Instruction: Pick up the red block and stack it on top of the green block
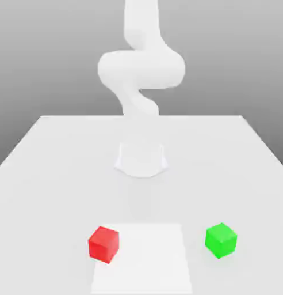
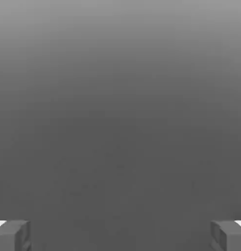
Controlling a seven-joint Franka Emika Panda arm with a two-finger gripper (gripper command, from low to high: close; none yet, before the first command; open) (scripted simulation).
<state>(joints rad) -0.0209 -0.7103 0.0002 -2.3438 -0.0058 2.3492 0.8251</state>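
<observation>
Going left to right in the exterior view: see the red block toward the left, in the near part of the pale surface. Rests on the surface, well apart from the green one, not stacked. Sits turned at an angle, with a corner edge toward the camera and a lighter top face. Overlaps the left edge of a brighter white patch in the picture; can't tell what kind of patch.

Next, find the patch near the middle, running out at the near edge of the frame. Behind it, at the far part of the surface, get the white arm on its base. Rises from there, bends, and runs out of frame up high.

Then, toward the right, see the green block. Also rests on the surface, also turned at an angle, with nothing on top. Lies clear of the patch, about as near the camera as the red one.

In the hand view, get the tool wide, with a broad gap between fingertips and nothing held. Behind it, see plain grey background, shading from light to dark.
</observation>
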